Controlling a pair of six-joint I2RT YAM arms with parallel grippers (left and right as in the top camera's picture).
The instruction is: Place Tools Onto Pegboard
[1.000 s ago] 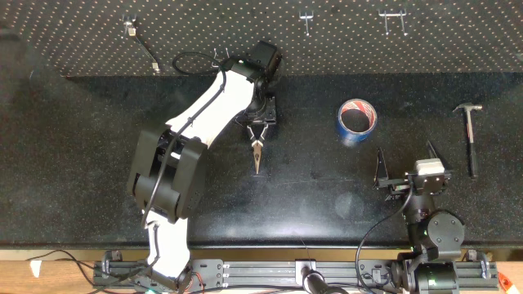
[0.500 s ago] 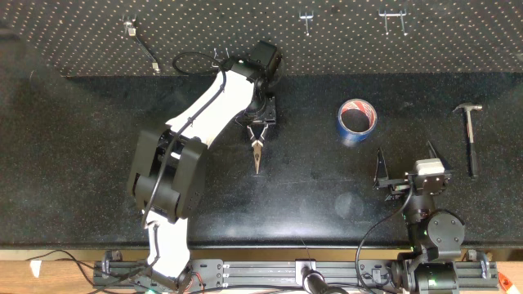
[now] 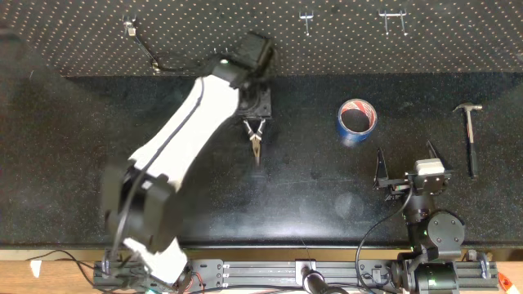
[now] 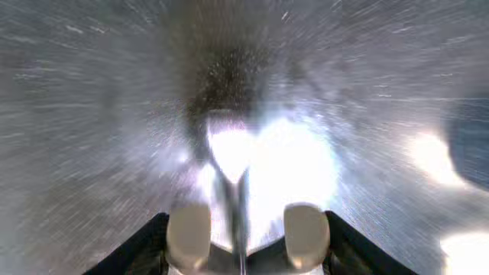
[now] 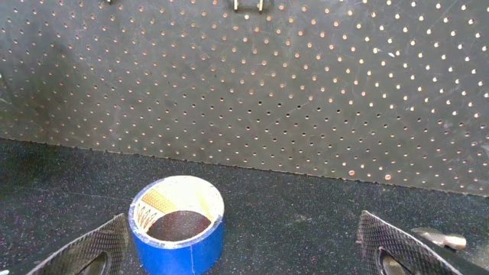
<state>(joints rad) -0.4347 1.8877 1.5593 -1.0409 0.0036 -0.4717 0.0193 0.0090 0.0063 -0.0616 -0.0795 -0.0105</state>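
Observation:
The needle-nose pliers [image 3: 257,140] hang roughly level in front of the pegboard's [image 3: 343,37] lower edge, their handles in my left gripper [image 3: 256,114], which is shut on them. In the left wrist view everything is motion-blurred, but the pliers [image 4: 237,191] run as a thin dark bar between the two pale pads [image 4: 189,233]. My right gripper [image 3: 406,163] stays low near its base at the right, open and holding nothing. Ahead of it stand a blue tape roll [image 3: 357,121] [image 5: 178,224] and the pegboard [image 5: 306,92].
A hammer [image 3: 470,135] lies at the far right of the black mat, its head [image 5: 439,238] showing past the right finger. Metal hooks [image 3: 306,18] [image 3: 393,18] stick out of the pegboard. A cable-like tool [image 3: 143,45] hangs at the upper left.
The left arm has swung and stretched out, carrying the pliers a little toward the pegboard. The right arm has not moved.

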